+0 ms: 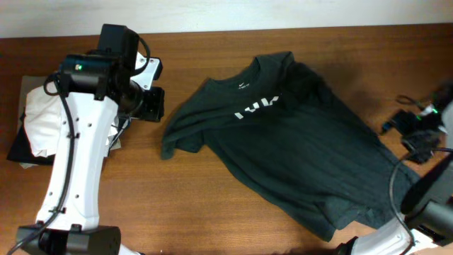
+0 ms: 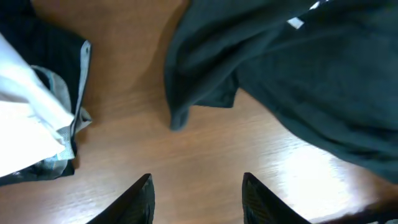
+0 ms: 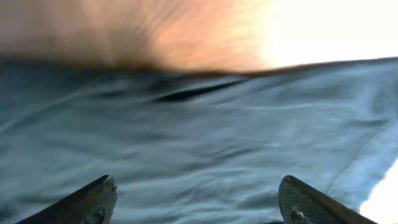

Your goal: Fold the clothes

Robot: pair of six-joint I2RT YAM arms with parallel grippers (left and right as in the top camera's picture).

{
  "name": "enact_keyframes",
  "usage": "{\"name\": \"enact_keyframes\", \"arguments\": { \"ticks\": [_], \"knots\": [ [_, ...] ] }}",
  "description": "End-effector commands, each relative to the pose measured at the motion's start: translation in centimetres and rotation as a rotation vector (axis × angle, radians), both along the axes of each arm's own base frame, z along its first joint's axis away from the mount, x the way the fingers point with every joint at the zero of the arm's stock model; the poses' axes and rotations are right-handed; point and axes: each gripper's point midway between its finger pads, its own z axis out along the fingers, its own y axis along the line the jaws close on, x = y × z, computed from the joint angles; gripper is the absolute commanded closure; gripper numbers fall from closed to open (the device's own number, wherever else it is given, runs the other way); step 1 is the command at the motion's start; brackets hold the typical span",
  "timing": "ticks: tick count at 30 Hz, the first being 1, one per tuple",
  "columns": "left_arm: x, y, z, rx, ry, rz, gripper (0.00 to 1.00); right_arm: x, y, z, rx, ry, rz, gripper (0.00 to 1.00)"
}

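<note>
Our left tool (image 2: 196,182) hangs with its fingers apart and nothing between them, over bare wood. The T-shirt's (image 1: 297,156) left sleeve (image 2: 186,93) lies just beyond it, and the white folded shirt (image 2: 28,118) on its dark pile is off toward the left edge of the tabletop (image 1: 212,219). Our right tool (image 3: 198,183) is also spread wide and empty. It is low over dark cloth near the right edge, though that view is blurred. The T-shirt lies face up and askew, collar toward the far edge and hem running down to the near right corner, with ripples across the body. We judge no fold is made yet. The risks come from that skew. A pinch on the sleeve may catch only one layer and drag the cloth into a bunch. A pull from the right could draw the hem over the near edge. A left reach that strays could snag the folded pile instead.
</note>
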Motion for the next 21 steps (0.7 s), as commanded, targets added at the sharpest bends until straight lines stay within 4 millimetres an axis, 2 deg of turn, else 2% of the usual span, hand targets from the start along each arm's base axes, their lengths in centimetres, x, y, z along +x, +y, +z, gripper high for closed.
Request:
{"name": "enact_keyframes", "arguments": {
  "ticks": [1,5,8,10,12,14,15,16,17,18,19,20,21],
  "knots": [
    [0.6,-1.1,0.3,-0.043,-0.027,-0.035,0.54,-2.1,-1.8,-2.2,-0.02,0.016,-0.081,0.13],
    [0.7,-2.7,0.5,-0.056,-0.042,-0.078,0.5,-3.2,-1.3,-6.3,-0.033,0.015,-0.087,0.14],
    [0.8,-3.7,0.6,-0.059,-0.057,-0.103,0.47,-2.9,-1.5,-7.3,-0.048,-0.003,-0.107,0.33],
    [0.8,-3.7,0.6,-0.06,-0.06,-0.103,0.46,-2.1,-2.5,-7.3,-0.09,-0.035,-0.108,0.53],
    [1.0,-3.7,0.7,-0.061,-0.067,-0.103,0.46,-2.0,-4.2,-7.2,-0.174,-0.033,-0.116,0.96],
    [1.2,-3.8,0.8,-0.062,-0.075,-0.103,0.46,0.4,-5.5,-6.4,-0.208,-0.131,-0.141,0.96],
    [1.2,-3.8,0.8,-0.063,-0.079,-0.103,0.46,2.9,-6.6,-4.7,-0.224,-0.234,-0.137,0.96],
    [1.4,-3.8,0.9,-0.064,-0.086,-0.104,0.46,7.1,-8.5,-0.5,-0.262,-0.398,-0.124,0.96],
    [1.6,-3.9,0.9,-0.065,-0.093,-0.104,0.46,10.2,-10.1,3.3,-0.309,-0.537,-0.107,0.96],
    [1.7,-3.9,1.0,-0.066,-0.099,-0.104,0.46,11.9,-10.7,5.7,-0.329,-0.623,-0.087,0.96],
    [1.8,-3.9,1.0,-0.067,-0.105,-0.104,0.46,14.1,-11.4,9.4,-0.361,-0.746,-0.06,0.96],
    [2.0,-4.0,1.1,-0.068,-0.111,-0.104,0.46,15.0,-11.9,11.9,-0.388,-0.8,-0.049,0.89],
    [2.1,-4.0,1.1,-0.069,-0.115,-0.104,0.46,15.2,-12.1,13.3,-0.397,-0.812,-0.047,0.22]
  ]
}}
